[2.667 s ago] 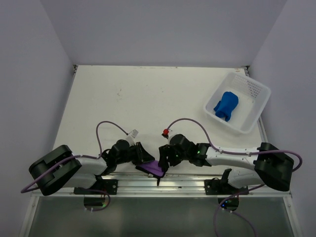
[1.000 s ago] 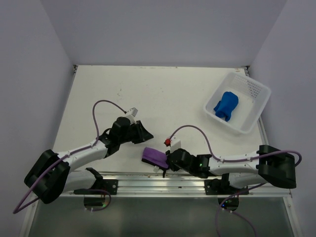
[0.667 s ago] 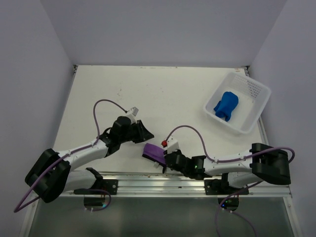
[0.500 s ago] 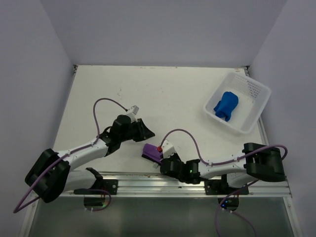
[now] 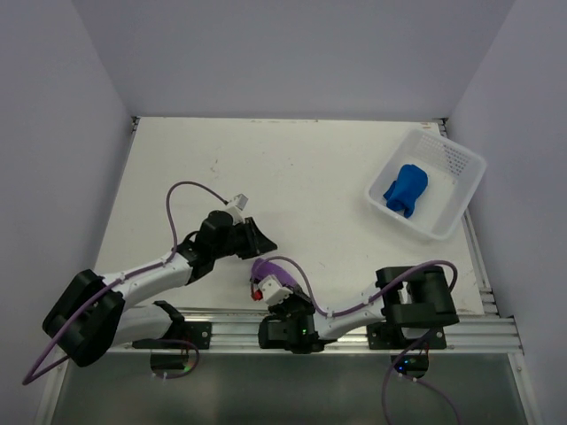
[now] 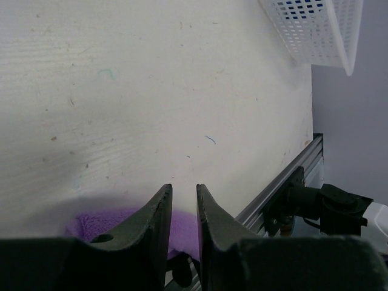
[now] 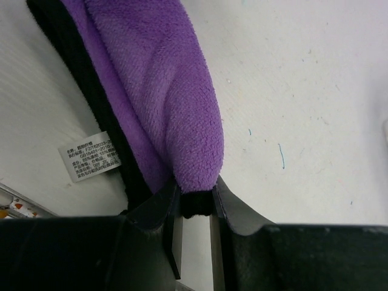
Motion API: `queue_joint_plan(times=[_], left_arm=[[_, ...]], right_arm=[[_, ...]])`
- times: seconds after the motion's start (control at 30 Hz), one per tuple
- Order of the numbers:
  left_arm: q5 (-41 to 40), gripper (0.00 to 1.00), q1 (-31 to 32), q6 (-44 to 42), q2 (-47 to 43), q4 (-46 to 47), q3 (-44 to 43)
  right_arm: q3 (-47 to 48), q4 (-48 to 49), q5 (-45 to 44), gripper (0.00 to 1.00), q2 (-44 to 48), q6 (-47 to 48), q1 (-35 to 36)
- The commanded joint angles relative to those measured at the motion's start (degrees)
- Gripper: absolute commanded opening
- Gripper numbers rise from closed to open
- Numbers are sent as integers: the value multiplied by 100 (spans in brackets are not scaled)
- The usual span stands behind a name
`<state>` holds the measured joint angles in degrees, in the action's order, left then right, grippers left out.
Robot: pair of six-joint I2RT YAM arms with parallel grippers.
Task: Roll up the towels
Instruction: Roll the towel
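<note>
Two pincers: my right gripper (image 7: 195,195) pinches soft purple black-trimmed towel (image 7: 154,91); my left gripper (image 6: 183,203) slightly parted, empty

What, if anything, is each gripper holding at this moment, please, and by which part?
The right gripper pinches the purple towel by its dark-trimmed end. The left gripper holds nothing; its jaws stand slightly apart.

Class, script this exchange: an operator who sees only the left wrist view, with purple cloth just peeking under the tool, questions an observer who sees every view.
Operator: Is anything gripping the purple towel?
Observer: Yes, the right tool is shut on one end of it.
Operator: I see the basket corner. What's inside?
Observer: The blue towel, bundled up.
</note>
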<state>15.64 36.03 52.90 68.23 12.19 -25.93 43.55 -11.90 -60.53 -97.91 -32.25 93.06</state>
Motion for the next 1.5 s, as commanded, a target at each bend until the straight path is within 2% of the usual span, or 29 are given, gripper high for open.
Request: queue_joint_plan(times=[0.0,0.17,0.37,0.7,0.8,0.97,1.37,1.47], left_arm=[[89,27,62,132,-82,284,150],[45,27,167,176,-11,355,211],[45,27,255,229,50,399,247],[80,26,299,378,-11,574,554],[80,26,308,413,-81,548,616],[62,26,334,536,-196,601,870],[-201,26,528,950,-564,821,1626],[-395,26,615,1028,-670,847,1784]], right_arm=[[487,-838,-731,0,-630,-352,274],[927,-1226,-951,0,-1028,-396,494],[1252,-1420,-1162,0,-1344,60,643],[1613,-1570,-1022,0,-1775,816,810],[1797,-1893,-1136,0,-1942,948,881],[2315,-2728,-1242,0,-2346,712,951],[2360,-2835,-908,0,-2329,808,978],[2430,-2922,-820,6,-2355,756,978]])
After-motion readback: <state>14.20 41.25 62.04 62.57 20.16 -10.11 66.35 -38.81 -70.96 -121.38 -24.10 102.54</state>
